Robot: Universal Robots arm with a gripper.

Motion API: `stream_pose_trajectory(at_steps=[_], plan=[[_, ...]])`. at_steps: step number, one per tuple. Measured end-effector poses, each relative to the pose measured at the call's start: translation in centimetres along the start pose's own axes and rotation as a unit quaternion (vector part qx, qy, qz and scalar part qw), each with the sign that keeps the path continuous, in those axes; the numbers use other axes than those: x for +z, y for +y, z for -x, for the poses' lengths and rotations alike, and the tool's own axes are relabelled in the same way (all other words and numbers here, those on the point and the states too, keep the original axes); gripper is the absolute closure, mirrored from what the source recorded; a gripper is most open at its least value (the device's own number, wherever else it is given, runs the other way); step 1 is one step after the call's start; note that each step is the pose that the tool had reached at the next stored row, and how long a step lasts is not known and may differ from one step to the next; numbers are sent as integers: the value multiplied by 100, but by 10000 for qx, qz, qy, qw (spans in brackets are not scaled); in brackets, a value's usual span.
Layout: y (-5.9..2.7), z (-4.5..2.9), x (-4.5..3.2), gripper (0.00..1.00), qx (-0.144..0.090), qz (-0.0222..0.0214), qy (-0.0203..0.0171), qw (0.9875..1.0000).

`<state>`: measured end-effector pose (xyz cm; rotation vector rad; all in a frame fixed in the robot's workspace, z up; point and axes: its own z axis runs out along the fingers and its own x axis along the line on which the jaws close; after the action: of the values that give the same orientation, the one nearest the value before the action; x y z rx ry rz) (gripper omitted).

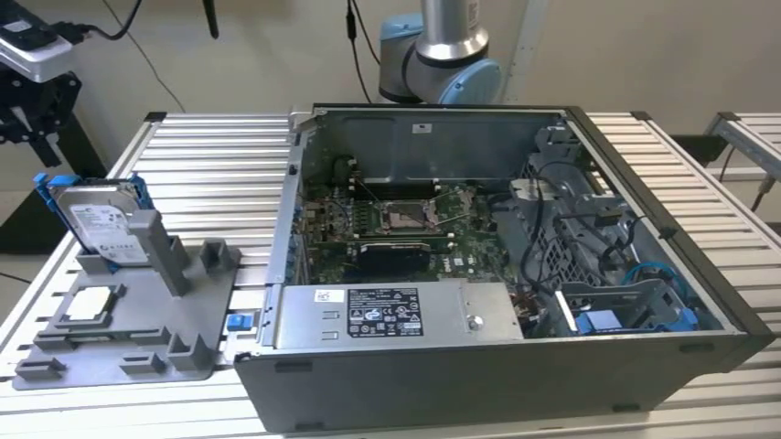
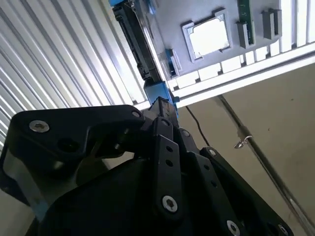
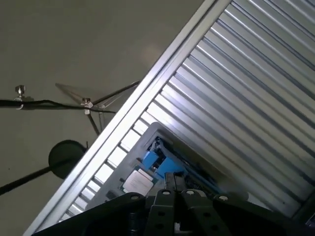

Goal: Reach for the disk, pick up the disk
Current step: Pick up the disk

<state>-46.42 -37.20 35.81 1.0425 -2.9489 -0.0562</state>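
One stiff, probably heavy disk stands on edge; I'd pinch its blue-edged sides. Claw looks pressed together, empty.

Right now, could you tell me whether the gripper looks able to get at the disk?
Probably yes: the gripper hovers close above the disk, which stands upright in the grey holder with its top edge exposed, and nothing seems to lie between them.

Silvery metal disk, perhaps plastic-edged; matt ribbed metal table
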Motion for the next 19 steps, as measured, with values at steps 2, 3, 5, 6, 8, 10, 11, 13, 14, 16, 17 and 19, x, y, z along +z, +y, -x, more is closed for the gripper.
stream_pose_trajectory(at_steps=[2, 3, 5, 6, 8, 10, 11, 13, 14, 16, 17, 19], plan=[[-1, 0, 0, 100, -180, 0, 6, 9998], [-1, 0, 0, 100, -273, 0, 10, 9996], [-1, 0, 0, 100, -458, -1, 16, 9989], [-1, 0, 0, 100, -548, -2, 19, 9985], [-1, 0, 0, 100, -728, -3, 25, 9973], [-1, 0, 0, 100, -907, -3, 31, 9959], [-1, 0, 0, 100, -999, -3, 35, 9950], [-1, 0, 0, 100, -1174, -4, 41, 9931], [-1, 0, 0, 100, -1266, -4, 44, 9919], [-1, 1, 0, 100, -1426, -4, 50, 9898], [-2, 2, 0, 100, -1501, -4, 53, 9886], [-3, 3, 0, 100, -1649, -4, 59, 9863]])
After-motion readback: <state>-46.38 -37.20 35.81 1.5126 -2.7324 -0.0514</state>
